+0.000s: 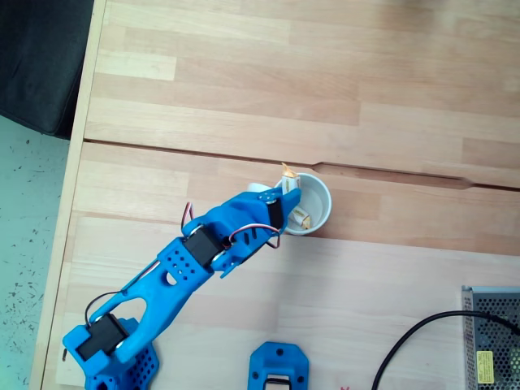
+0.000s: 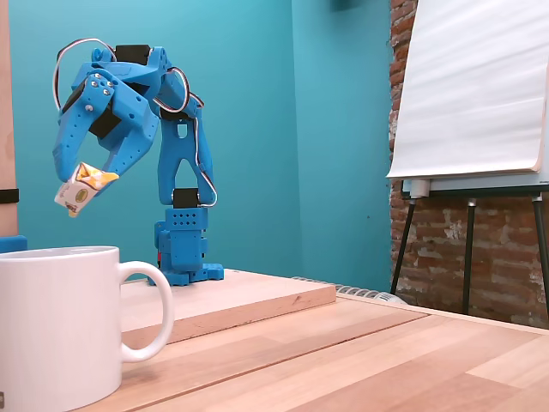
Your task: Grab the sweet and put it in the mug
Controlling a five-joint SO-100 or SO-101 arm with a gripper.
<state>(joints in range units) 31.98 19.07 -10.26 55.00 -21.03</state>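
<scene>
In a fixed view from above, the white mug (image 1: 323,195) stands near the middle of the wooden table. My blue gripper (image 1: 294,199) hangs over its opening. It is shut on the sweet (image 1: 302,217), whose yellow-orange wrapper ends stick out over the mug's mouth. In a fixed view from table height, the gripper (image 2: 86,178) pinches the sweet (image 2: 79,189) at its fingertips. The sweet dangles tilted in the air, well above the rim of the mug (image 2: 56,330). The mug's handle points right in this view.
A metal mesh box (image 1: 492,337) with a black cable (image 1: 406,349) sits at the lower right. A blue printed part (image 1: 279,367) lies at the bottom edge. The table edge (image 1: 69,195) runs down the left. A whiteboard easel (image 2: 472,112) stands behind the table.
</scene>
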